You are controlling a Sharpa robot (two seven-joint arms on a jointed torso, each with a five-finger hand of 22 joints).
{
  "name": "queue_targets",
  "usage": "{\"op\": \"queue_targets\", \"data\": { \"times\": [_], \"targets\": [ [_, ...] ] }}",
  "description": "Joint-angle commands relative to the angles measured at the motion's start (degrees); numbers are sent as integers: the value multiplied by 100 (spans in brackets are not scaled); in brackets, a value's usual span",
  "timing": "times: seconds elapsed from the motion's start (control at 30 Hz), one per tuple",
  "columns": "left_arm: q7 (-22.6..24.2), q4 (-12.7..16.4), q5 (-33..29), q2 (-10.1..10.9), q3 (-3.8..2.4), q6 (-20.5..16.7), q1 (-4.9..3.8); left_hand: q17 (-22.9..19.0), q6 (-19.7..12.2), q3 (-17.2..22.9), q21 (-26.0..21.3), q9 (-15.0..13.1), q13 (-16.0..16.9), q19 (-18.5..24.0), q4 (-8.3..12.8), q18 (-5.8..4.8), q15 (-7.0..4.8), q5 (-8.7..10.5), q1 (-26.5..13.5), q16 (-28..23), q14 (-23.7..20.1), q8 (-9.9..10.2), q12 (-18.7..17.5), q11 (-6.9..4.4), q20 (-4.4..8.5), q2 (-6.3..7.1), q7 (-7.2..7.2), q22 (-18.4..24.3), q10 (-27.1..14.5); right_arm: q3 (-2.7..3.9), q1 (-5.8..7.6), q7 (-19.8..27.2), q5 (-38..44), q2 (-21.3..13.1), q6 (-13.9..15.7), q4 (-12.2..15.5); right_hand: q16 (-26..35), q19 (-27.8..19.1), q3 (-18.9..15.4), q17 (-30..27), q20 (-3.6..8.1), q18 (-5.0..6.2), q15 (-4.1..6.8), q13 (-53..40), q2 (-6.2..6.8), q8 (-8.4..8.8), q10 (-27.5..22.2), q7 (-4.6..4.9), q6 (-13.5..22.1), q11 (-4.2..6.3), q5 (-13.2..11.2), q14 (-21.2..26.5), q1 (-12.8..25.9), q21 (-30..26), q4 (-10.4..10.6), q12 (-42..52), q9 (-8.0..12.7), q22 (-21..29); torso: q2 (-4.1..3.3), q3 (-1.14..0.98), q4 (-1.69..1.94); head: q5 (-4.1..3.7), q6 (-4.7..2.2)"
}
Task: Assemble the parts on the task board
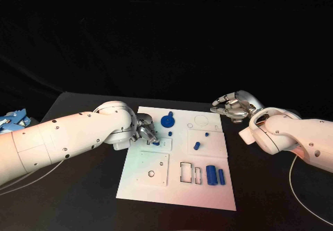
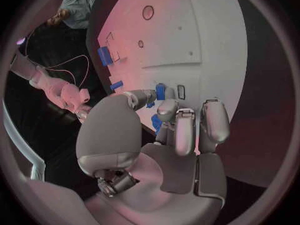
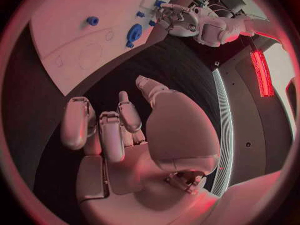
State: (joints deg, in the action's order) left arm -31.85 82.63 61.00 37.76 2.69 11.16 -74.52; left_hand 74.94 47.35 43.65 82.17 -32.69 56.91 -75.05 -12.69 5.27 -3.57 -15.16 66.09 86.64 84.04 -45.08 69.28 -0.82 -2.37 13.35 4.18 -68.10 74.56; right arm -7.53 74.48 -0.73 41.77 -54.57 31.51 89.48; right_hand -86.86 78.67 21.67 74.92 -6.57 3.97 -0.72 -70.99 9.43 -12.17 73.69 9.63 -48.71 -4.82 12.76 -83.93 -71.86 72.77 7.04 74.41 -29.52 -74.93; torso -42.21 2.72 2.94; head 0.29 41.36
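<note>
The white task board (image 1: 179, 190) lies mid-table. My left hand (image 1: 146, 132) hovers over its near-left upper area, and thumb and finger pinch a small blue part (image 2: 160, 91) right above the board (image 2: 187, 40). A blue gear-like part (image 1: 168, 120) stands just beyond that hand. Three small blue pieces (image 1: 197, 145) are spread across the board's middle. Two blue cylinders (image 1: 211, 172) lie side by side further down on the right. My right hand (image 1: 232, 107) hangs off the board's far right corner, fingers curled in on nothing (image 3: 119, 130). The right wrist view also takes in the gear (image 3: 134, 33) and the left hand (image 3: 181, 20).
A square plate with small holes (image 1: 152, 168) and a rectangular slot (image 1: 188, 172) are set in the board's lower half. A round recess (image 1: 203, 120) lies near the far right corner. A blue-and-white object (image 1: 10, 120) sits at the table's left edge.
</note>
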Motion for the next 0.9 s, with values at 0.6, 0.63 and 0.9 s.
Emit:
{"op": "queue_targets", "data": {
  "times": [0.6, 0.63, 0.9],
  "targets": [
    [-106, -78, 12, -101, 2, 341, -2, 907, 193, 974, 40, -812, 124, -37, 1019, -59, -70, -62, -117, 62, 446, -63, 106, -30, 2, -100, -105, -11, 150, 0, -8, 19, 28, 10, -72, -5, 28, -53, 0, 546, -1, 70, 21, 4, 3, -37, -34, -11, 2, 10, 23, -380, 69, -27, 33, -23, -5, -43, -2, -5, -2, -11, 19],
    [-111, -84, 9, -110, 2, 356, -3, 924, 208, 959, 38, -820, 149, -36, 1007, -59, -75, -59, -135, 70, 451, -70, 123, -38, 5, -113, -115, -9, 171, 0, -8, 19, 28, 11, -71, -6, 28, -53, 0, 546, -1, 70, 21, 4, 3, -37, -34, -11, 2, 10, 23, -380, 69, -27, 33, -23, -5, -43, -4, -5, 0, -12, 20],
    [-131, -130, -7, -179, 1, 435, -13, 984, 294, 886, 36, -857, 318, -49, 931, -62, -105, -46, -239, 102, 469, -105, 238, -79, 28, -187, -167, -21, 295, 0, -10, 22, 28, 22, -72, -14, 28, -53, 0, 546, -1, 70, 21, 4, 3, -37, -34, -11, 2, 10, 23, -380, 69, -27, 33, -23, -5, -43, -1, -8, 2, -11, 25]
  ]
}}
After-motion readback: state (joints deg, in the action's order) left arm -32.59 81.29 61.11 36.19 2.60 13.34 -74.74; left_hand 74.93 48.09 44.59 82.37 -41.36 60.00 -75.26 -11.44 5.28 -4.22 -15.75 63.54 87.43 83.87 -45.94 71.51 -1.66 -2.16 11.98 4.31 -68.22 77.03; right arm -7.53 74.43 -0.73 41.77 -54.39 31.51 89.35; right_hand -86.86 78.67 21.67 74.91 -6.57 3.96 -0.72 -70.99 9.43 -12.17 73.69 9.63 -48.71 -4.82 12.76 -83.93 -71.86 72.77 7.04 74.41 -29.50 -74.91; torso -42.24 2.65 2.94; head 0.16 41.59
